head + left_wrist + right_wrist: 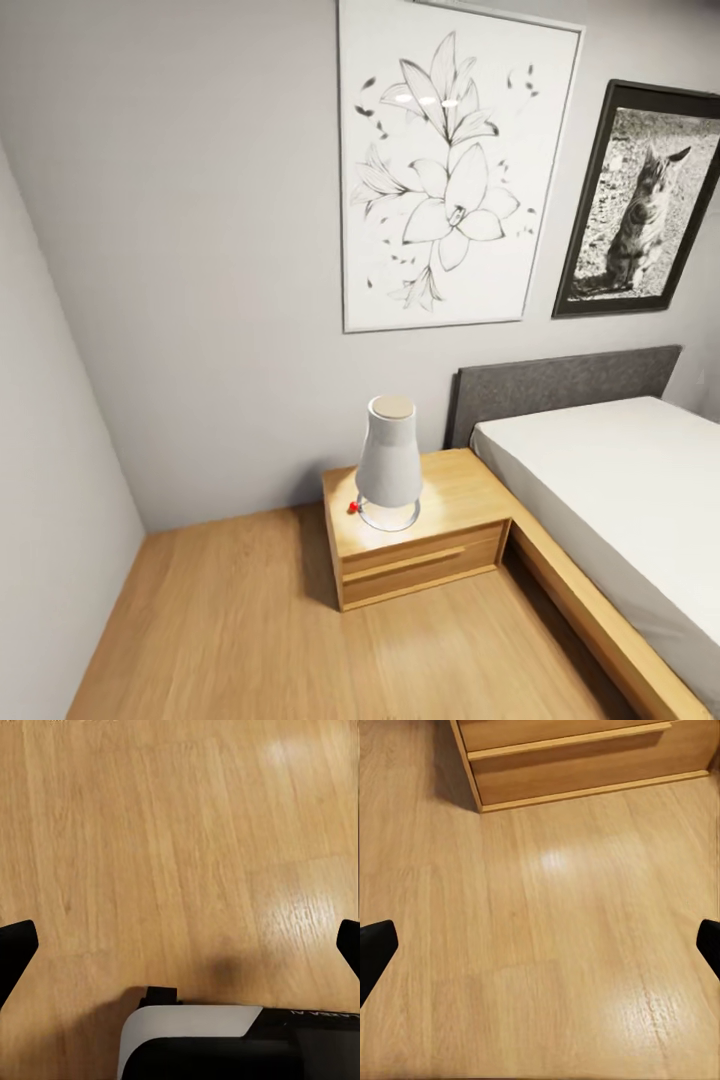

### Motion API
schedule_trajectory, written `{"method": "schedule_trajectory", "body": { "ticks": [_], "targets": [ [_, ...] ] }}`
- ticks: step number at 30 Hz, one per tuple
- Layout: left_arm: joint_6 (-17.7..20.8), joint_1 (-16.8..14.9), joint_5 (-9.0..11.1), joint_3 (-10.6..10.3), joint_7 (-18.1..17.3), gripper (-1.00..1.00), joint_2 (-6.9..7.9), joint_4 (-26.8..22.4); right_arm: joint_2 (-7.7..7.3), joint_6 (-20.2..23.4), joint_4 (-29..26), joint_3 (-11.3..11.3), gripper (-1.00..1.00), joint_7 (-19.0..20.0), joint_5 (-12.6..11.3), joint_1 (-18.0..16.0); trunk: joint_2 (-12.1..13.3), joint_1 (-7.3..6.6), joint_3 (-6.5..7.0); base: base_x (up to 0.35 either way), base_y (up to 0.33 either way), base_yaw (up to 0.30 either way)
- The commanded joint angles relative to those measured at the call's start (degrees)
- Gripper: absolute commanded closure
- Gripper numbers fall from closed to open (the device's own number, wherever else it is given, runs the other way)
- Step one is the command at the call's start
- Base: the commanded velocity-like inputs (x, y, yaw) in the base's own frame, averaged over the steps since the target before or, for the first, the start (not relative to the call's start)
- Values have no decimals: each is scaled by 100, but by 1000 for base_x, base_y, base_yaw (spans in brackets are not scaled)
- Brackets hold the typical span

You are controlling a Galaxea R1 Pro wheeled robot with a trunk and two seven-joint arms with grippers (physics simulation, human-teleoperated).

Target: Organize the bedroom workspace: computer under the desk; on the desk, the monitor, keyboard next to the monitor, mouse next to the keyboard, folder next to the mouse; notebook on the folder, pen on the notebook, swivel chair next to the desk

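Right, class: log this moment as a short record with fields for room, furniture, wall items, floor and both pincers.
room: bedroom corner, grey walls
furniture: light-wood nightstand with drawer, beside a bed with grey headboard
on nightstand: white lamp
wall items: flower drawing; cat photo
floor: wooden floor
left pincer: open, holding nothing, above the floor
right pincer: open, holding nothing, near the nightstand's front

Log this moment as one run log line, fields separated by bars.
phase: in transit | head view: nightstand with white lamp, bed | left pincer: open over wood floor | right pincer: open, empty
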Motion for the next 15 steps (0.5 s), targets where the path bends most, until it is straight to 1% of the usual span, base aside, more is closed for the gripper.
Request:
{"method": "schedule_trajectory", "body": {
  "ticks": [1, 15],
  "targets": [
    [-12, 0, 38, 1, -4, -100, -1, -3, 0, -15, 5, -7, -100, -13, 43, -5, -5, 0, -8, -53, 47, -288],
    [-14, 0, 38, -1, -4, -100, 2, -3, -15, -15, 5, -14, -100, -6, 39, -5, -5, 0, -11, -9, 8, -298]
  ]
}}
